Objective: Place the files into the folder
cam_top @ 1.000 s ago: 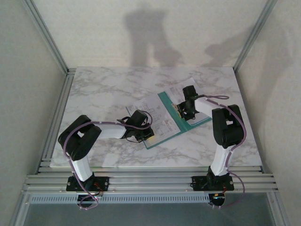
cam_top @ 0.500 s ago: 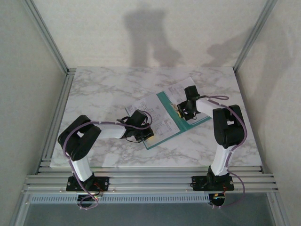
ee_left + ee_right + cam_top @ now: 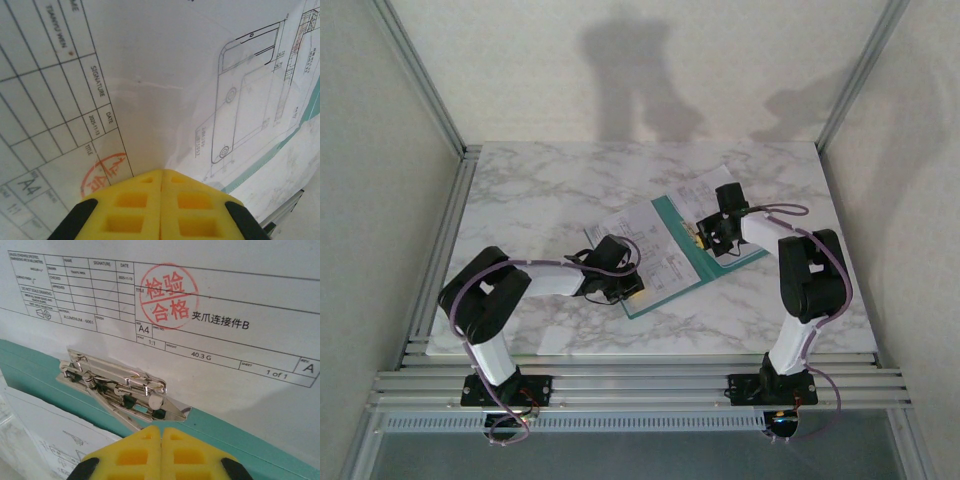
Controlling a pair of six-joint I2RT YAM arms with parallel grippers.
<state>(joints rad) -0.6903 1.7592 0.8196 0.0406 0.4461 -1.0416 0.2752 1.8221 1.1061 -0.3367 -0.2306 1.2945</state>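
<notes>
- Marble table (image 3: 540, 190) inside a pale-walled enclosure carries the open teal folder (image 3: 670, 222), right of centre and lying askew.
- Files lie on it: one printed sheet (image 3: 165, 75) covers the left half, and another (image 3: 225, 300) sits on the far side of the folder's metal clip (image 3: 120, 387).
- Left gripper (image 3: 161, 175) is clenched on nothing, its tips down at the left sheet; whether they press it, I cannot tell.
- Right gripper (image 3: 161, 432) is likewise clenched and empty, poised just beside the clip's lever.
- Judged step: securing the sheets under the clip.
- Next move likely calls for levering the clip up while the left tips steady or slide the paper beneath it.
</notes>
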